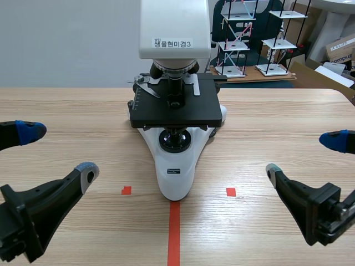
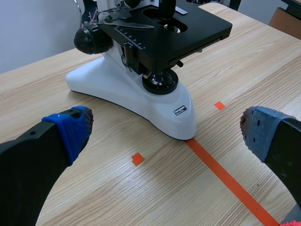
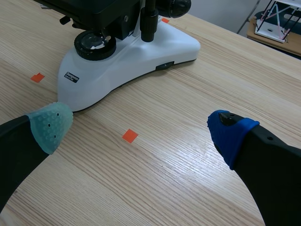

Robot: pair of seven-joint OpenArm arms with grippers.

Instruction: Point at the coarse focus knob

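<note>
Plainly, a wide-spread finger could have clipped the stage (image 1: 150, 113) or indicated the wrong dial, since the coarse focus knob (image 2: 92, 39) sat just beside the stage on the microscope's (image 1: 176, 177) flank. The left pincer (image 1: 59, 152), at lower left of the scene view, and the right pincer (image 1: 304, 156), at lower right, both gaped empty. Each was well apart from that knob, which lay ahead of them near centre frame.
</note>
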